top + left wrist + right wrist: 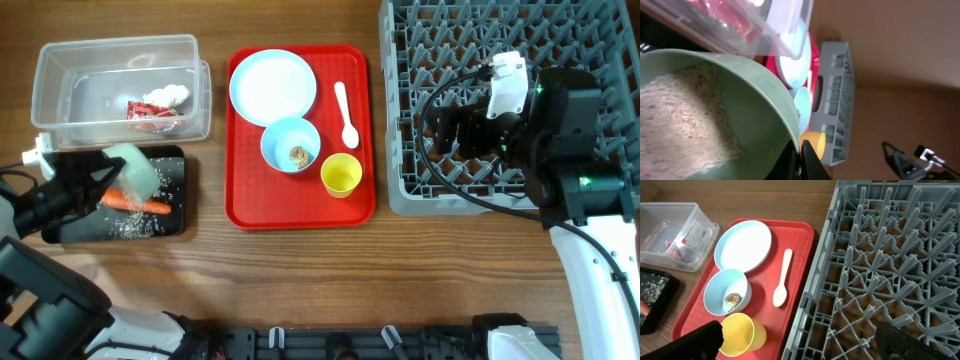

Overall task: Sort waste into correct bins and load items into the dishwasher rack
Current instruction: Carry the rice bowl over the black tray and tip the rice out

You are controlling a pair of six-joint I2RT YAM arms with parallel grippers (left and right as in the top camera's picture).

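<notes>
Overhead: your left fingers (100, 182) grip the green bowl (133, 170), tipped over the black tray (172, 226) left of the red tray (300, 212). Rice (128, 228) and the carrot (140, 205) already lie there. Right of the red tray, your right fingers (447, 135) hover over the rack (420, 192).

Left wrist: the fingers are clamped on the bowl's rim, and much rice sits inside, so emptying looks unfinished.

Right wrist: the fingers stand wide, holding nothing. On the red tray wait the plate (742, 245), blue bowl (720, 287), cup (742, 332) and spoon (781, 280).

I'd judge the next move calls for a steeper tilt, then carrying the bowl across the red tray to the rack.
</notes>
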